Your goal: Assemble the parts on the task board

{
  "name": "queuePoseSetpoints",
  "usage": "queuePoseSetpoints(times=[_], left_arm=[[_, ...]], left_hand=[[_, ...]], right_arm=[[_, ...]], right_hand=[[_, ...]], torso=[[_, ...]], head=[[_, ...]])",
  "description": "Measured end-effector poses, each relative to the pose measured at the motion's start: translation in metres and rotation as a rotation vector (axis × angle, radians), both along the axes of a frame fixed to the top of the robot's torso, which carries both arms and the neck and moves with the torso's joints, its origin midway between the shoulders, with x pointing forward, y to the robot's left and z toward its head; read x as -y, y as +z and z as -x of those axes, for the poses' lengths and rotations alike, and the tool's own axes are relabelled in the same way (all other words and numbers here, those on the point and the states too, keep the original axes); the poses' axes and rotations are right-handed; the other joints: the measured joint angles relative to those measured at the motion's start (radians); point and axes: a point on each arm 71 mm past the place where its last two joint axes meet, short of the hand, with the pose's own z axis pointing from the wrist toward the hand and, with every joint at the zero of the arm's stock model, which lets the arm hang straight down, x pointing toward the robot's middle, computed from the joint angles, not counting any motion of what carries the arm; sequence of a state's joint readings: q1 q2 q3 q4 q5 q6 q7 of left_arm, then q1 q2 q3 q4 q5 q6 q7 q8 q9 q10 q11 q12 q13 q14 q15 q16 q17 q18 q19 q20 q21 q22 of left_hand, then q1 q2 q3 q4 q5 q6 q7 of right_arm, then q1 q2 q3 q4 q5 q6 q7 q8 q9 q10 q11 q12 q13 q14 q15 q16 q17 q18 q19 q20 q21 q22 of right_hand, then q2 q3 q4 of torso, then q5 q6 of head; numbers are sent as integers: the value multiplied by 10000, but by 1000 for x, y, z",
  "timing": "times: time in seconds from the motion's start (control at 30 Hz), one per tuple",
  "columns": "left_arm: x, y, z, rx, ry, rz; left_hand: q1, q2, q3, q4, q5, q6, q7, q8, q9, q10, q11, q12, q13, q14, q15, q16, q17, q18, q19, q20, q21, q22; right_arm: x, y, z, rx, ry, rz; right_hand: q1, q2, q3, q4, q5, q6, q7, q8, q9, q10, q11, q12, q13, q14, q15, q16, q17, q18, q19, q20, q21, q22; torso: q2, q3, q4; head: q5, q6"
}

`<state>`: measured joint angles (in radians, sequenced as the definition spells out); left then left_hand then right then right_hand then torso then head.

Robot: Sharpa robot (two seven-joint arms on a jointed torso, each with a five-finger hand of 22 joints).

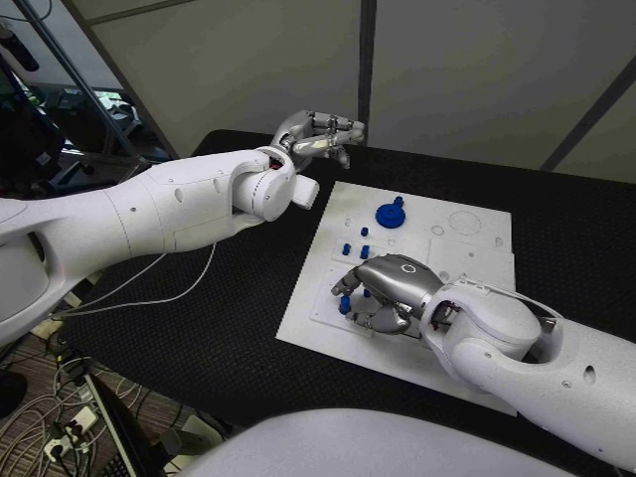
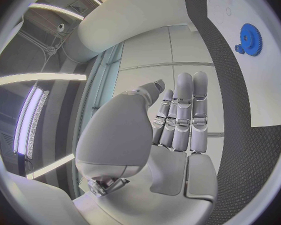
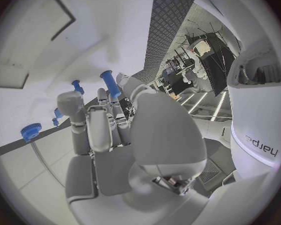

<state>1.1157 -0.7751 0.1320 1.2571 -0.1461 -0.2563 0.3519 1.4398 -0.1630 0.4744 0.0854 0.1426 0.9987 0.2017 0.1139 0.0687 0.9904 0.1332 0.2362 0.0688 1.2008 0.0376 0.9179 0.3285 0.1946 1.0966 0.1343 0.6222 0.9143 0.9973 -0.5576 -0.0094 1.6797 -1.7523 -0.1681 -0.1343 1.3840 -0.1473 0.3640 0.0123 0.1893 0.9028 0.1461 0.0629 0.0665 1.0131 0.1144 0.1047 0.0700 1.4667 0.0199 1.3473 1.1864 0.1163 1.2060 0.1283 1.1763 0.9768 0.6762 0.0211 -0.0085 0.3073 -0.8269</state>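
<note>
Right hand on the task board, fingers curled by blue pegs (grasp uncertain); left hand, straight-fingered and empty, hovers beyond the board.

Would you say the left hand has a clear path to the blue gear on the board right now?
Probably yes: the left hand hangs empty beyond the board, and nothing stands between it and the blue gear.

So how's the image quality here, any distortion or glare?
Head view: even light, sharp, board and gear clear. Left wrist view: heavy fisheye bending, bright ceiling strips glaring. Right wrist view: same bending, board washed out, right hand hides much.
</note>
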Motion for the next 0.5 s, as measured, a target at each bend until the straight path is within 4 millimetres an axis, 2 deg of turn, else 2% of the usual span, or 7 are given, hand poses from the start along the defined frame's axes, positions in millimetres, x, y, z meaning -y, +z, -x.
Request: queuePoseSetpoints(times=[0.3,0.4,0.43,0.5], left_arm=[[-2,0,0,-3,29,-13],[-2,0,0,-4,39,-18],[-2,0,0,-6,43,-21],[-3,0,0,-10,48,-27]], left_hand=[[0,0,0,0,0,0,0,0,0,0,0,0,0,0,0,0,1,-1,0,0,0,0],[0,0,-3,-3,0,-3,4,0,0,0,0,0,0,0,0,0,-8,-1,0,0,0,0],[0,0,-28,-28,0,-37,37,0,0,0,0,0,0,0,0,0,-19,0,0,0,0,0],[0,0,-28,-28,0,-37,37,0,0,0,0,0,0,0,0,0,-19,0,0,0,0,0]], right_arm=[[12,9,7,317,-106,-647],[23,13,10,467,-237,-938],[29,16,11,522,-331,-1069],[41,19,11,577,-553,-1254]], right_hand=[[0,0,-155,-6,67,-6,7,0,18,-131,18,158,17,0,0,-27,-87,0,-35,36,-33,-102],[0,0,-259,15,91,4,76,0,43,-126,14,402,64,0,0,-27,-75,0,-35,36,-33,-91],[0,0,-274,31,148,72,144,61,58,-30,-77,540,85,0,0,-27,-48,0,-35,36,-33,-55],[-1,2,-331,87,151,201,227,112,87,165,-74,707,115,0,-1,-27,-37,0,-28,29,-29,14]], torso=[[-10,6,-6],[-17,8,-20],[-22,9,-26],[-34,9,-36]], head=[[-55,45],[-157,124],[-218,159],[-376,248]])
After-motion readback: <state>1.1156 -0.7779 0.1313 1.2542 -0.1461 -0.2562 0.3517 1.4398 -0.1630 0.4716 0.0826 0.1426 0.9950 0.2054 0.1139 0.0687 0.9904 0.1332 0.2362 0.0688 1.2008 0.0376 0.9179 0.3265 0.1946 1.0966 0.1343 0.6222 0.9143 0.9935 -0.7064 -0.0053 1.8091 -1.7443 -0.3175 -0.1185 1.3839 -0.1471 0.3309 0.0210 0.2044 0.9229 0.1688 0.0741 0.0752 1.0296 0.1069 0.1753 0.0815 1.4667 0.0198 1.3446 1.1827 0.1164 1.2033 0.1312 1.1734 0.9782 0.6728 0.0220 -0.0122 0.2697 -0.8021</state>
